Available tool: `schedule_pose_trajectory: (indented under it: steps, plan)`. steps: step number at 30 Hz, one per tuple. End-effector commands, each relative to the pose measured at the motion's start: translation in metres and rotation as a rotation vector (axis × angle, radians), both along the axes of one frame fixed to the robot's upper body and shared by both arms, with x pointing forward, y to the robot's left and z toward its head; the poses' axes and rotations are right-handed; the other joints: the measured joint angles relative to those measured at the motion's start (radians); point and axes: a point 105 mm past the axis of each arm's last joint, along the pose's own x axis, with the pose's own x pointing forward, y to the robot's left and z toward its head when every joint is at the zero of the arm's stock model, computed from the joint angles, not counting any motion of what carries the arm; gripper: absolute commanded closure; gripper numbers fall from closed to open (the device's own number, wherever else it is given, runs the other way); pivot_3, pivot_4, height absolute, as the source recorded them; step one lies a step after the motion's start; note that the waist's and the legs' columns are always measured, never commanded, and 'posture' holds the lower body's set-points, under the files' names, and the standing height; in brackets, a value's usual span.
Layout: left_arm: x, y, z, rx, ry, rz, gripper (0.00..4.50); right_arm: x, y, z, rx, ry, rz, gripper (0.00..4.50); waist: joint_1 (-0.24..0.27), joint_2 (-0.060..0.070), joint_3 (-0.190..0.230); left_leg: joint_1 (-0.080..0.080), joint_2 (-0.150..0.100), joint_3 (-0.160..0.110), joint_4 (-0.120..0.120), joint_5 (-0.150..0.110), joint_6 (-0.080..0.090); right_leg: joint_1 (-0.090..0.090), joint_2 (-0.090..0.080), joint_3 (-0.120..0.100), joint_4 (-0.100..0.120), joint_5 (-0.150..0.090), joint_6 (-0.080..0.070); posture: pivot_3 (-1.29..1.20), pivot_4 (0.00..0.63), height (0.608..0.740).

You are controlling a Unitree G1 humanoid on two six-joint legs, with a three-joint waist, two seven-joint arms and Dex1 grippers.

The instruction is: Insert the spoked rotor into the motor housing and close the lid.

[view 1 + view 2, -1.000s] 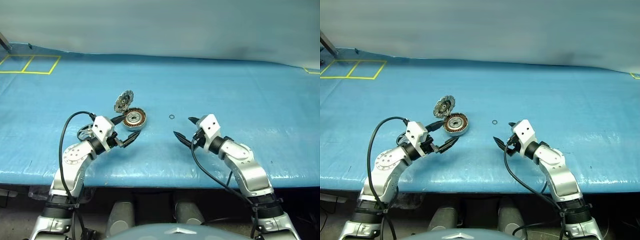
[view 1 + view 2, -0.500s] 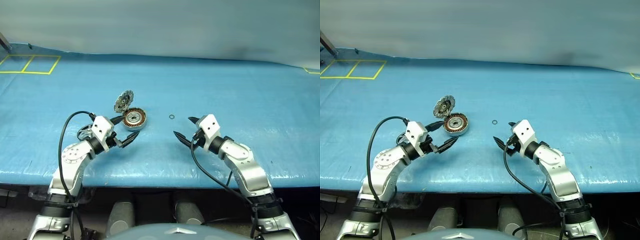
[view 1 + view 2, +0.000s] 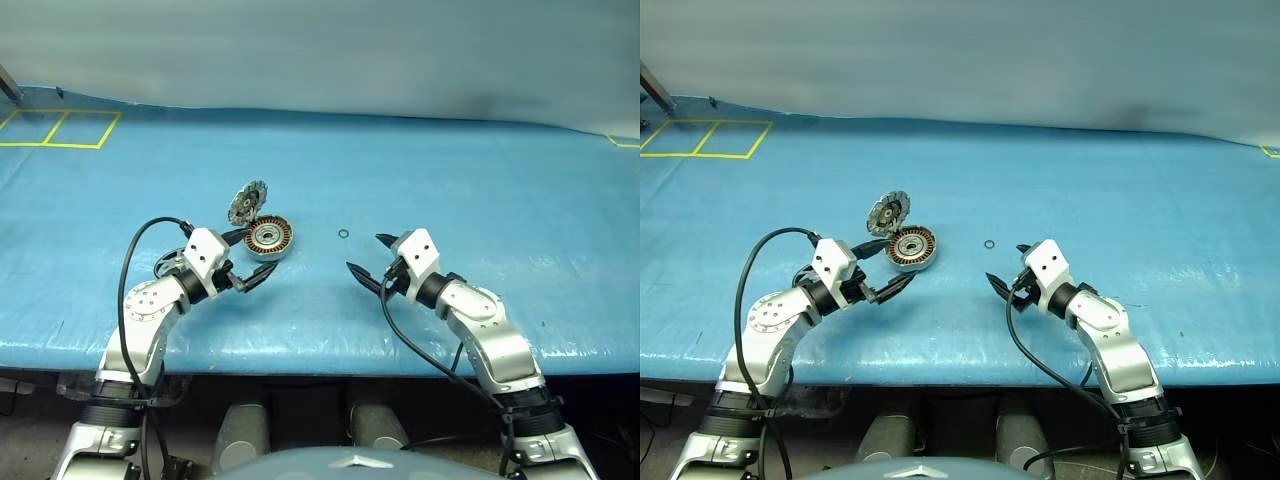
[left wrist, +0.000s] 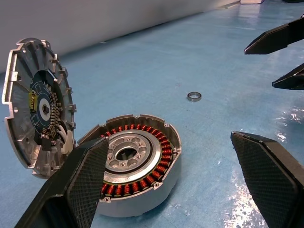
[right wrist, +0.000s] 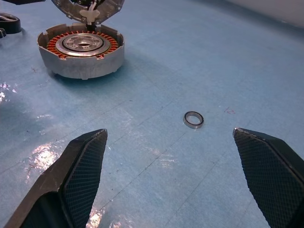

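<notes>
Blue, slightly glossy sheeting covers the table (image 3: 480, 170), with yellow tape lines (image 3: 60, 128) at its far left corner. One motor housing (image 3: 268, 240) sits on it, a shallow round silver cup with a copper-coloured winding ring around a silver bearing. Its lid (image 3: 245, 203), a toothed grey disc, stands tilted open at the housing's far left rim.

Both sets of jaws are spread wide and empty. The left gripper (image 3: 250, 259) hovers just beside the housing's near left edge, pointing toward it. The right gripper (image 3: 368, 256) hangs well apart to the housing's right.

One small plain metal ring (image 3: 344, 235) lies flat between the housing and the right gripper. The spoked rotor (image 3: 168, 266), a dark wheel-like ring, lies partly hidden behind the left wrist.
</notes>
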Motion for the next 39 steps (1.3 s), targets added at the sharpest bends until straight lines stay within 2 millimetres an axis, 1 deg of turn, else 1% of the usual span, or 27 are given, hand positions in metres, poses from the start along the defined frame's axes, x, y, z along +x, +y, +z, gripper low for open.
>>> schedule_pose_trajectory:
  steps: [1,3,5,9,13,18,22,27,30,35,37,39]
  plan:
    - [0.009,-0.004,0.012,0.149,-0.046,-0.050,0.00,0.004,0.002,0.013,-0.003,-0.057,0.010,0.03,0.002,0.000,0.000,0.000,0.000,0.000,0.000,0.000,0.000,0.000,0.000,0.000,0.000,0.000,0.000,0.00,0.150,0.740]
    - [0.014,-0.008,0.014,0.310,-0.052,-0.118,0.00,0.005,0.002,0.013,-0.007,-0.057,0.014,0.03,0.002,0.000,0.000,0.000,0.000,0.000,0.000,0.000,0.000,0.000,0.000,0.000,0.000,0.000,0.000,0.00,0.150,0.740]
    - [0.018,-0.011,0.021,0.478,-0.081,-0.204,0.00,0.007,0.005,0.013,-0.009,-0.061,0.025,0.03,0.002,-0.001,0.000,0.000,0.000,0.000,0.000,0.000,0.000,0.001,0.000,0.000,0.000,0.000,0.000,0.00,0.150,0.740]
    - [0.024,-0.017,0.035,0.737,-0.131,-0.365,0.00,0.010,0.007,0.016,-0.011,-0.074,0.035,0.03,0.001,-0.001,0.000,-0.001,0.000,0.000,0.000,0.000,0.000,-0.001,0.000,0.000,-0.001,0.000,0.000,0.00,0.150,0.740]
    - [0.033,-0.026,0.042,0.964,-0.175,-0.505,0.00,0.013,0.009,0.018,-0.018,-0.077,0.056,0.03,0.000,-0.001,0.000,-0.002,-0.001,-0.001,-0.001,0.000,0.000,-0.001,0.001,0.000,-0.001,0.000,0.000,0.00,0.150,0.740]
    - [0.051,-0.034,0.049,1.210,-0.243,-0.599,0.00,0.015,0.010,0.020,-0.045,-0.072,0.086,0.03,0.002,-0.001,0.001,-0.004,-0.001,-0.002,-0.001,0.000,0.000,-0.003,0.002,0.001,-0.001,0.000,0.000,0.00,0.150,0.740]
    - [0.064,-0.040,0.054,1.404,-0.309,-0.643,0.00,0.016,0.006,0.024,-0.084,-0.073,0.104,0.03,0.003,-0.001,0.001,-0.006,-0.001,-0.002,0.001,0.000,0.000,-0.003,0.002,0.001,-0.001,0.000,0.000,0.00,0.150,0.740]
    - [0.068,-0.046,0.053,1.470,-0.341,-0.672,0.00,0.016,0.001,0.028,-0.103,-0.076,0.104,0.03,0.002,-0.001,0.001,-0.006,-0.001,-0.003,0.001,0.000,0.000,-0.003,0.002,0.001,-0.001,0.000,0.001,0.00,0.150,0.740]
    - [0.067,-0.047,0.043,1.516,-0.329,-0.712,0.00,0.015,0.000,0.029,-0.115,-0.074,0.105,0.03,0.003,-0.001,0.001,-0.007,-0.001,-0.004,0.001,0.000,0.000,-0.003,0.003,0.001,0.000,0.000,0.001,0.00,0.150,0.740]
    - [0.064,-0.047,0.036,1.551,-0.318,-0.745,0.00,0.014,-0.002,0.029,-0.124,-0.070,0.102,0.03,0.005,-0.001,0.001,-0.006,-0.001,-0.004,0.003,0.000,0.000,-0.002,0.003,0.001,0.001,0.001,0.001,0.00,0.150,0.740]
    - [0.063,-0.047,0.036,1.540,-0.317,-0.746,0.00,0.014,-0.002,0.029,-0.126,-0.068,0.100,0.03,0.004,-0.001,0.001,-0.007,-0.001,-0.004,0.004,0.000,0.000,-0.002,0.003,0.001,0.001,0.001,0.002,0.00,0.150,0.740]
    - [0.064,-0.049,0.042,1.513,-0.329,-0.723,0.00,0.013,-0.002,0.029,-0.125,-0.066,0.099,0.03,0.003,-0.001,0.001,-0.007,-0.001,-0.004,0.005,0.000,0.000,-0.002,0.003,0.001,0.001,0.001,0.002,0.00,0.150,0.740]
